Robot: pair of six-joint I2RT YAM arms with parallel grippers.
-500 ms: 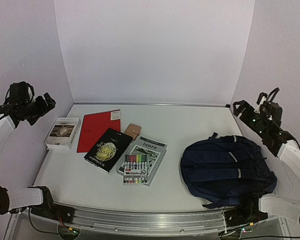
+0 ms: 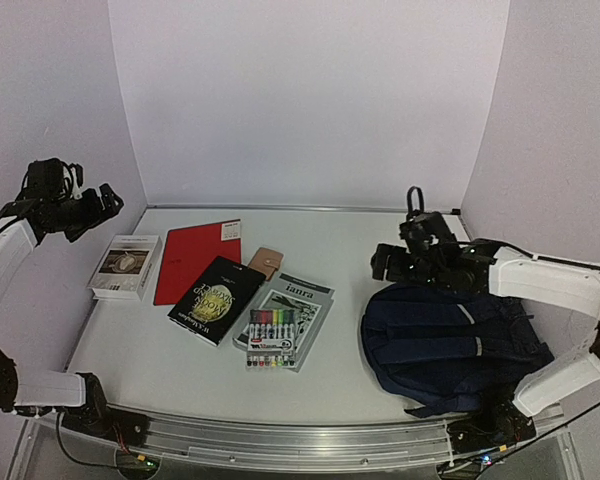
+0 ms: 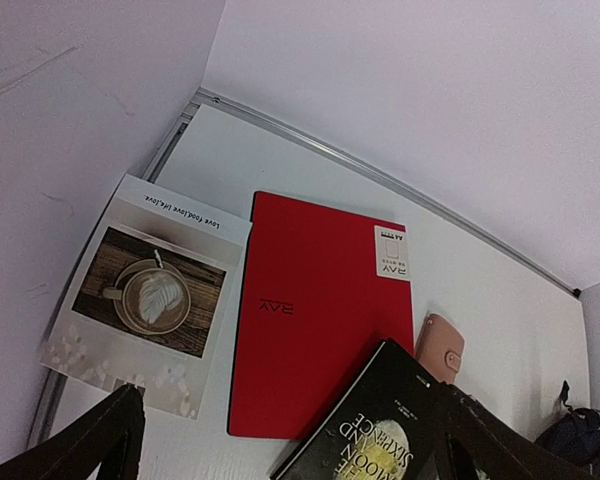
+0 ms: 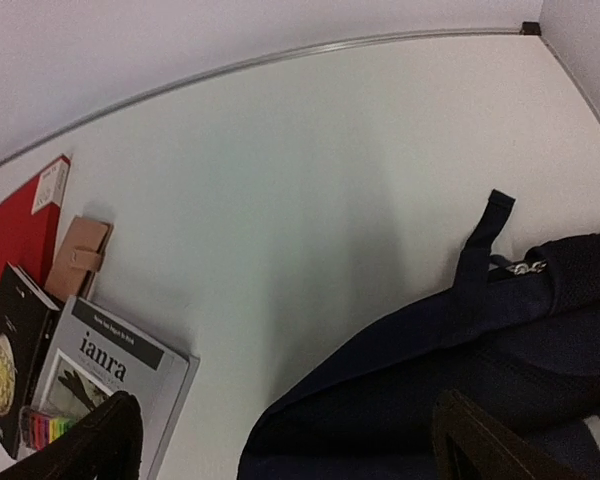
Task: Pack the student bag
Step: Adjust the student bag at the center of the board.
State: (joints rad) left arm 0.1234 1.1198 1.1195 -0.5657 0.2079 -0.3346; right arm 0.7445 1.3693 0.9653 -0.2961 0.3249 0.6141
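Student bag (image 2: pixel 445 345) flat on table (image 2: pixel 360 250); 4 books (image 2: pixel 216 300) outside it

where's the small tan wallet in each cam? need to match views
Top external: tan wallet left of centre, just right of the red notebook.
Left wrist: lower right of centre, off the red notebook's right edge.
Right wrist: far left, mid-height, right of the red notebook.
Shared landmark: the red notebook, beside the wallet in all three views.
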